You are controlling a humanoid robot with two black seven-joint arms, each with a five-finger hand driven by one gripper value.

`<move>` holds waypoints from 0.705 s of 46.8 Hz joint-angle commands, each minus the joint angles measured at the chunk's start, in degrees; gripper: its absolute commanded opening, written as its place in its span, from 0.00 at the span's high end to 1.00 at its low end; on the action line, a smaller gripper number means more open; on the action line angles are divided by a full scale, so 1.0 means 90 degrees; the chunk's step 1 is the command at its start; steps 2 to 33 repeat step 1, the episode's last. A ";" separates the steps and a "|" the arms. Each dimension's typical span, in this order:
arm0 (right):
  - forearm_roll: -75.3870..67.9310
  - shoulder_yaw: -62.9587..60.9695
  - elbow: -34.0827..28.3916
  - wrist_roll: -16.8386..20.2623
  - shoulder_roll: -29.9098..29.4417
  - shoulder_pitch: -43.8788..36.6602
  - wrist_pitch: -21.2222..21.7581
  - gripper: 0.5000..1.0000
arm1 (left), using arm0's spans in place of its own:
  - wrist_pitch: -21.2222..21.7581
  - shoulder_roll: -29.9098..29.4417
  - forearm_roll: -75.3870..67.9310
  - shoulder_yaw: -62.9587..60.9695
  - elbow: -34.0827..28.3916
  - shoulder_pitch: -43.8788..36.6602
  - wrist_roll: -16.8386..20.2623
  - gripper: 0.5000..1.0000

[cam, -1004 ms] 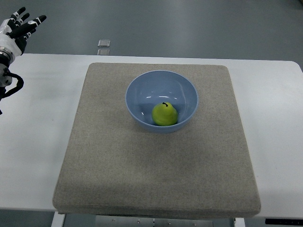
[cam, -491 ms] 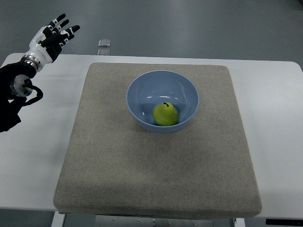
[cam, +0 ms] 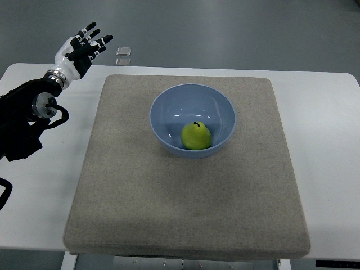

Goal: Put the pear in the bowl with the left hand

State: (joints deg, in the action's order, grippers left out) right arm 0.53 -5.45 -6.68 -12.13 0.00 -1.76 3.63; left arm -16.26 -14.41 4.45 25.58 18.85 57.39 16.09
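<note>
A green pear (cam: 196,135) lies inside the light blue bowl (cam: 163,109), toward its near right side, stem up. The bowl stands on a grey felt mat (cam: 124,191) in the middle of the white table. My left hand (cam: 84,48) hovers over the table's far left corner, well left of the bowl, fingers spread and holding nothing. Its black forearm (cam: 25,121) comes in from the left edge. The right arm is out of sight.
The white table (cam: 39,191) shows bare on both sides of the mat. A small square grey object (cam: 124,51) lies on the floor beyond the table's far edge, just right of my left hand.
My left hand has moved rightward and further into view, from the top left corner toward the mat's far left corner, with more of the forearm showing. Pear and bowl have stayed put.
</note>
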 commanded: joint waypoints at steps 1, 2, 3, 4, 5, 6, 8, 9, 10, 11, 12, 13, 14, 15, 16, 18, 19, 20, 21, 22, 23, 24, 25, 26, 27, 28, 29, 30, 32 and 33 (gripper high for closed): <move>-0.0010 0.0000 0.0000 0.0000 0.0000 0.0010 0.0007 0.15 | 0.0020 0.0058 -0.0006 -0.0010 -0.0005 0.0000 0.0009 0.02; -0.0010 0.0000 0.0000 0.0000 0.0000 0.0010 0.0007 0.15 | 0.0020 0.0058 -0.0006 -0.0010 -0.0005 0.0000 0.0009 0.02; -0.0010 0.0000 0.0000 0.0000 0.0000 0.0010 0.0007 0.15 | 0.0020 0.0058 -0.0006 -0.0010 -0.0005 0.0000 0.0009 0.02; -0.0010 0.0000 0.0000 0.0000 0.0000 0.0010 0.0007 0.15 | 0.0020 0.0058 -0.0006 -0.0010 -0.0005 0.0000 0.0009 0.02; -0.0010 0.0000 0.0000 0.0000 0.0000 0.0010 0.0007 0.15 | 0.0020 0.0058 -0.0006 -0.0010 -0.0005 0.0000 0.0009 0.02; -0.0010 0.0000 0.0000 0.0000 0.0000 0.0010 0.0007 0.15 | 0.0020 0.0058 -0.0006 -0.0010 -0.0005 0.0000 0.0009 0.02; -0.0010 0.0000 0.0000 0.0000 0.0000 0.0010 0.0007 0.15 | 0.0020 0.0058 -0.0006 -0.0010 -0.0005 0.0000 0.0009 0.02; -0.0010 0.0000 0.0000 0.0000 0.0000 0.0010 0.0007 0.15 | 0.0020 0.0058 -0.0006 -0.0010 -0.0005 0.0000 0.0009 0.02; -0.0010 0.0000 0.0000 0.0000 0.0000 0.0010 0.0007 0.15 | 0.0020 0.0058 -0.0006 -0.0010 -0.0005 0.0000 0.0009 0.02; -0.0010 0.0000 0.0000 0.0000 0.0000 0.0010 0.0007 0.15 | 0.0020 0.0058 -0.0006 -0.0010 -0.0005 0.0000 0.0009 0.02; -0.0010 0.0000 0.0000 0.0000 0.0000 0.0010 0.0007 0.15 | 0.0020 0.0058 -0.0006 -0.0010 -0.0005 0.0000 0.0009 0.02; -0.0010 0.0000 0.0000 0.0000 0.0000 0.0010 0.0007 0.15 | 0.0020 0.0058 -0.0006 -0.0010 -0.0005 0.0000 0.0009 0.02; -0.0010 0.0000 0.0000 0.0000 0.0000 0.0010 0.0007 0.15 | 0.0020 0.0058 -0.0006 -0.0010 -0.0005 0.0000 0.0009 0.02; -0.0010 0.0000 0.0000 0.0000 0.0000 0.0010 0.0007 0.15 | 0.0020 0.0058 -0.0006 -0.0010 -0.0005 0.0000 0.0009 0.02; -0.0010 0.0000 0.0000 0.0000 0.0000 0.0010 0.0007 0.15 | 0.0020 0.0058 -0.0006 -0.0010 -0.0005 0.0000 0.0009 0.02; -0.0010 0.0000 0.0000 0.0000 0.0000 0.0010 0.0007 0.15 | 0.0020 0.0058 -0.0006 -0.0010 -0.0005 0.0000 0.0009 0.02; -0.0010 0.0000 0.0000 0.0000 0.0000 0.0010 0.0007 0.15 | 0.0020 0.0058 -0.0006 -0.0010 -0.0005 0.0000 0.0009 0.02; -0.0010 0.0000 0.0000 0.0000 0.0000 0.0010 0.0007 0.15 | 0.0020 0.0058 -0.0006 -0.0010 -0.0005 0.0000 0.0009 0.02; -0.0010 0.0000 0.0000 0.0000 0.0000 0.0010 0.0007 0.15 | 0.0020 0.0058 -0.0006 -0.0010 -0.0005 0.0000 0.0009 0.02; -0.0010 0.0000 0.0000 0.0000 0.0000 0.0010 0.0007 0.15 | 0.0020 0.0058 -0.0006 -0.0010 -0.0005 0.0000 0.0009 0.02; -0.0010 0.0000 0.0000 0.0000 0.0000 0.0010 0.0007 0.15 | 0.0020 0.0058 -0.0006 -0.0010 -0.0005 0.0000 0.0009 0.02; -0.0010 0.0000 0.0000 0.0000 0.0000 0.0010 0.0007 0.15 | 0.0020 0.0058 -0.0006 -0.0010 -0.0005 0.0000 0.0009 0.02; -0.0010 0.0000 0.0000 0.0000 0.0000 0.0010 0.0007 0.15 | 0.0020 0.0058 -0.0006 -0.0010 -0.0005 0.0000 0.0009 0.02; -0.0010 0.0000 0.0000 0.0000 0.0000 0.0010 0.0007 0.15 | 0.0020 0.0058 -0.0006 -0.0010 -0.0005 0.0000 0.0009 0.02; -0.0010 0.0000 0.0000 0.0000 0.0000 0.0010 0.0007 0.15 | 0.0020 0.0058 -0.0006 -0.0010 -0.0005 0.0000 0.0009 0.02; -0.0010 0.0000 0.0000 0.0000 0.0000 0.0010 0.0007 0.15 | 0.0020 0.0058 -0.0006 -0.0010 -0.0005 0.0000 0.0009 0.02; -0.0010 0.0000 0.0000 0.0000 0.0000 0.0010 0.0007 0.15 | 0.0020 0.0058 -0.0006 -0.0010 -0.0005 0.0000 0.0009 0.02; -0.0010 0.0000 0.0000 0.0000 0.0000 0.0010 0.0007 0.15 | 0.0020 0.0058 -0.0006 -0.0010 -0.0005 0.0000 0.0009 0.02; -0.0010 0.0000 0.0000 0.0000 0.0000 0.0010 0.0007 0.15 | 0.0020 0.0058 -0.0006 -0.0010 -0.0005 0.0000 0.0009 0.02; -0.0010 0.0000 0.0000 0.0000 0.0000 0.0010 0.0007 0.15 | 0.0020 0.0058 -0.0006 -0.0010 -0.0005 0.0000 0.0009 0.02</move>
